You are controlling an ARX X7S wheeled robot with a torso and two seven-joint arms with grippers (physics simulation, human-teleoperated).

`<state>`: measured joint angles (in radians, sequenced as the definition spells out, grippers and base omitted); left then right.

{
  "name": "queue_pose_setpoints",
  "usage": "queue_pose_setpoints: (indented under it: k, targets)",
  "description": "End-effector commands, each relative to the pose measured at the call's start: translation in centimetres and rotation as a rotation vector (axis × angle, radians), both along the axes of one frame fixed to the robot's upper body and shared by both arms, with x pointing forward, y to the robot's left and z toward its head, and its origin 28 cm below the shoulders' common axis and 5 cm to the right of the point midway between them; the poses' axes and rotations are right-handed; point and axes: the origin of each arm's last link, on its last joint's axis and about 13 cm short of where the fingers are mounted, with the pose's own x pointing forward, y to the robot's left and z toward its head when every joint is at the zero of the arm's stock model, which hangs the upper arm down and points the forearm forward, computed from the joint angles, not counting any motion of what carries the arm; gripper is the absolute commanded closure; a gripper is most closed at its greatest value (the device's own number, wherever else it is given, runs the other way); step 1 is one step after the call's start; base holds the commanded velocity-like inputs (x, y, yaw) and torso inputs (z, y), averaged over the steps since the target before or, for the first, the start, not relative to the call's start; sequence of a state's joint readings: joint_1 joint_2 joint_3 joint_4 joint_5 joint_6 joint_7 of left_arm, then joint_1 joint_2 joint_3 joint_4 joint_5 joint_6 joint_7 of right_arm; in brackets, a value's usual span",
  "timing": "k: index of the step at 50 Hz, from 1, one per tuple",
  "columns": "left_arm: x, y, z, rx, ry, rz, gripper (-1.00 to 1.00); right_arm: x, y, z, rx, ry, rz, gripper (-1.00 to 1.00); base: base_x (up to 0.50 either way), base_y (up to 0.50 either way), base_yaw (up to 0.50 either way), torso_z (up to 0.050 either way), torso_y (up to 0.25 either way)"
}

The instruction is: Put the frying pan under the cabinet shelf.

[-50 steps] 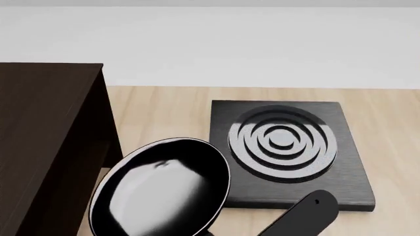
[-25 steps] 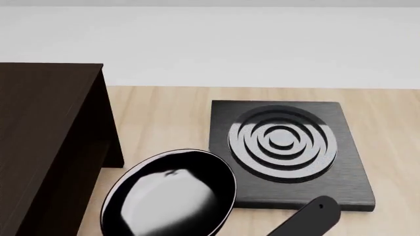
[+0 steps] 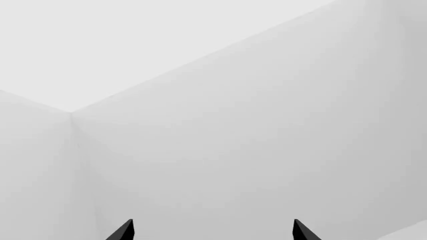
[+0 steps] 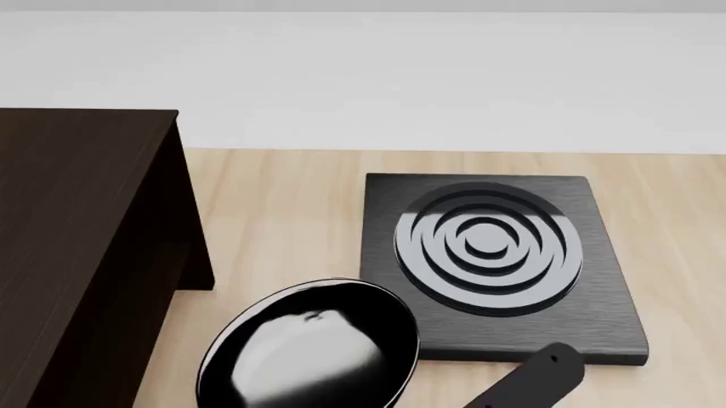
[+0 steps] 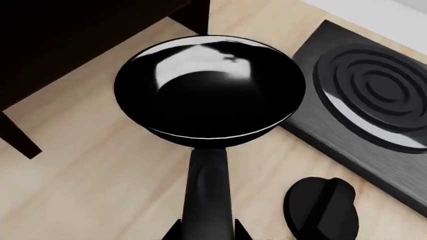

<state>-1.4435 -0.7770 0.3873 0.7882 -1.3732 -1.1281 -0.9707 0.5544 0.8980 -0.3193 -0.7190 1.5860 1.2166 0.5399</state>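
Item: frying pan (image 4: pixel 312 353). Small, round, black, glossy inside with a whitish sheen. It lies at the near centre of the wooden counter (image 4: pixel 289 204), overlapping the near left corner of the stove plate (image 4: pixel 499 255) in the head view. Whether it rests on the counter or hangs just above it cannot be told.

Handle (image 5: pixel 209 192): long, black, running from the bowl toward the near side.

Item: cabinet shelf (image 4: pixel 80 246). Large, near-black wooden box at the left; flat top, side panel, a leg visible in the right wrist view. The pan is just right of it and not yet under it.

Right gripper (image 5: pixel 207 231): two dark finger tips flank the handle at the frame edge, apparently closed on it.

Left gripper (image 3: pixel 210 232): tips spread wide apart, nothing between them, facing bare white walls.

Other: a flat black paddle-shaped piece (image 4: pixel 539 370) with a small hole, near right, just before the stove plate.

Handling, as judged: rigid and probably heavy toward the bowl, so a hold far out on the handle invites drooping or rolling; the gloss suggests a slippery surface. A firm grip nearer the bowl would steady it for sliding low beneath the shelf.
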Motion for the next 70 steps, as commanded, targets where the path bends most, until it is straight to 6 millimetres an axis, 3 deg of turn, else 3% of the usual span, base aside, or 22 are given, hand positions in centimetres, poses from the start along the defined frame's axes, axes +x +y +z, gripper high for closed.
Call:
queue_pose_setpoints:
  k: [1,33,60,70]
  targets:
    - [0.0,0.0,0.0,-0.001,0.002,0.002,-1.0,1.4,-0.2,-0.1,-0.007,-0.047,-0.025,1.0,0.0,0.0,0.0,0.0,0.0]
    - [-0.5,0.1,0.7,0.003,-0.013,0.004,-1.0,4.5,2.5,-2.3,0.013,0.024,0.121,1.0,0.0,0.0,0.0,0.001,0.001]
    - [-0.7,-0.2,0.6,0.016,-0.013,-0.004,-1.0,8.3,2.8,-4.5,0.016,0.078,0.141,1.0,0.0,0.0,0.0,0.0,0.001]
    - [-0.8,-0.2,0.6,0.013,-0.013,-0.004,-1.0,10.1,4.0,-5.1,-0.001,0.095,0.185,1.0,0.0,0.0,0.0,0.0,0.0]
